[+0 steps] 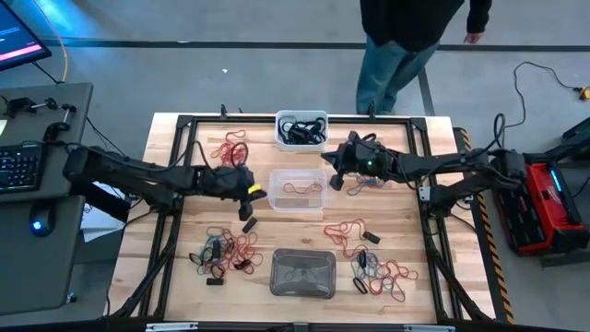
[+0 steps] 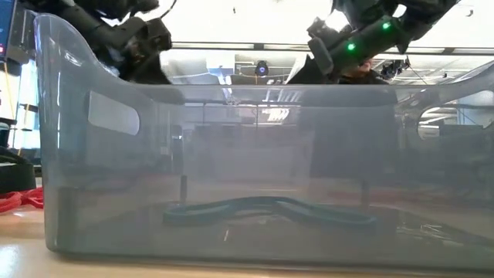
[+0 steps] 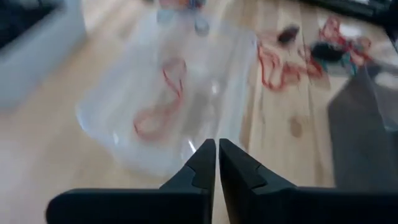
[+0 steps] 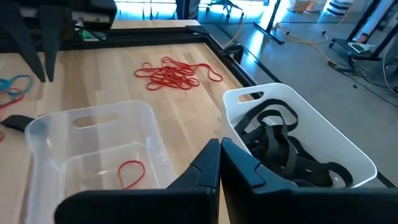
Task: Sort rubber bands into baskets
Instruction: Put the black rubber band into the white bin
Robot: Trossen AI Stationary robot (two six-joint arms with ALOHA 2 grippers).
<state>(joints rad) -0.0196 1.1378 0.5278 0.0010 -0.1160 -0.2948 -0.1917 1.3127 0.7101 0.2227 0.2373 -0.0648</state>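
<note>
Left gripper (image 3: 216, 163) pressed together, empty, poised just short of clear basket (image 1: 297, 190) holding red bands (image 3: 163, 102) straight ahead; right gripper (image 4: 219, 163) likewise closed, empty, hovering between clear basket and white basket (image 4: 292, 146) of black bands; loose piles nearer left.

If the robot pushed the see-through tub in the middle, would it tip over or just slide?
Probably slide. The clear tub sits low and wide on the smooth wooden table, so tipping looks unlikely. It holds only a red rubber band, so it is likely light and easily shoved.
</note>
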